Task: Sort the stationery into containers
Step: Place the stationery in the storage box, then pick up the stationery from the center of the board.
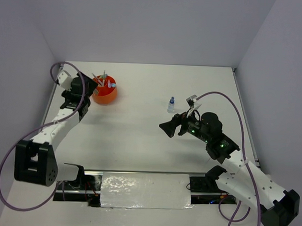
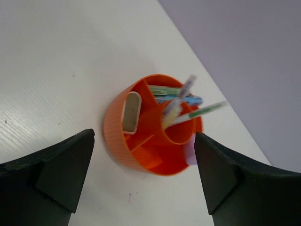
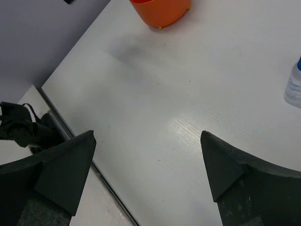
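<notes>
Stationery sits in neither gripper. The left gripper [image 2: 143, 141] has its jaws spread wide just beside the orange organizer [image 2: 115, 136], which holds pens [image 2: 176, 106] at the table's [image 1: 140, 137] far left. The right gripper [image 3: 148, 141], equally spread, hovers near the blue-capped bottle [image 1: 171, 105].

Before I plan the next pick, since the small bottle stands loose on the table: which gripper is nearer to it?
Right. The right gripper hangs open just short of the bottle; the left gripper is far off, by the orange organizer.
</notes>
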